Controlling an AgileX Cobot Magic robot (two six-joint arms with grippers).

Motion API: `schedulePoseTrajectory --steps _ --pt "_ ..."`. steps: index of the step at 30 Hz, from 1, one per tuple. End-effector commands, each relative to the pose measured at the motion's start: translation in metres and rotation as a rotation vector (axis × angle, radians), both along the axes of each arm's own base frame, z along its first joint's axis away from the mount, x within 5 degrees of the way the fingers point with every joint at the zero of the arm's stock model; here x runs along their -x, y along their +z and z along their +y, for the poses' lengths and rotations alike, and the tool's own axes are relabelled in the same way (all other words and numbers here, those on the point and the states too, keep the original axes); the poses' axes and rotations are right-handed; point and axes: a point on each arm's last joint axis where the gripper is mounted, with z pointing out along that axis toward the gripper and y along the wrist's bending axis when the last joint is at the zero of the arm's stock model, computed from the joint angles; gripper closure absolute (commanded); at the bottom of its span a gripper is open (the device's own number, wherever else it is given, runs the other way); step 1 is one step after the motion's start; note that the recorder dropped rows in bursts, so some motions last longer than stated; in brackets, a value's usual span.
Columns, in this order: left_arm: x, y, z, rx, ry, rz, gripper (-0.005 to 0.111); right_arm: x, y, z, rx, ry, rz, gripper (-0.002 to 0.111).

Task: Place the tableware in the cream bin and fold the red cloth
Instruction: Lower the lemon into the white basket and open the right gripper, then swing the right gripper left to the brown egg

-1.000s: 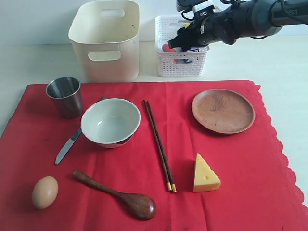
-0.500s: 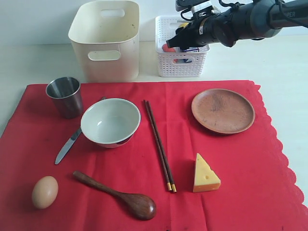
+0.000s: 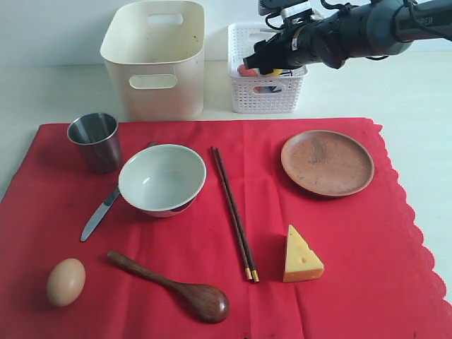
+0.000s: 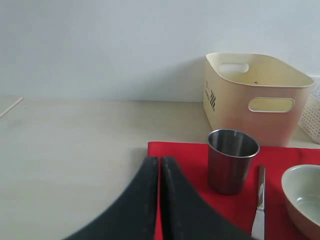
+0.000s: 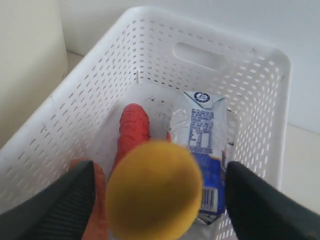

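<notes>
Cream bin (image 3: 152,102) beside right end effector (image 5: 160,200), spread over white basket (image 3: 268,99), lemon (image 5: 150,187) loose between.

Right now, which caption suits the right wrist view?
Right tool, open around a round yellow object, over a white lattice plastic basket.

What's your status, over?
Left fingers shut, empty. Right fingers open over white basket, lemon loose between them. Tableware all on red cloth, none in cream bin.

Bright, even, soft-shadowed light; blurred yellow fruit (image 5: 152,192) close to right wrist lens
</notes>
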Motion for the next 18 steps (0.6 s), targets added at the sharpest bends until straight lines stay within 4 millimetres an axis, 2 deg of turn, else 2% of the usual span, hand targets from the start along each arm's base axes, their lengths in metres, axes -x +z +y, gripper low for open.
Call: schedulePoseTrajectory --steps 1,5,12,15,18 --pt "0.000 0.001 0.000 0.006 0.002 -0.007 0.103 0.000 0.005 0.001 -0.008 -0.003 -0.008 0.029" --pt "0.000 0.001 0.000 0.006 0.002 -0.007 0.103 0.003 0.024 -0.004 0.013 -0.033 0.013 0.026" --pt "0.000 0.001 0.000 0.006 0.002 -0.007 0.103 0.022 0.084 -0.023 0.090 -0.114 0.062 0.031" --pt "0.000 0.001 0.000 0.006 0.002 -0.007 0.103 0.031 0.107 -0.029 0.102 -0.140 0.068 0.040" --pt "0.000 0.001 0.000 0.006 0.002 -0.007 0.103 0.040 0.125 -0.033 0.080 -0.151 0.090 0.057"
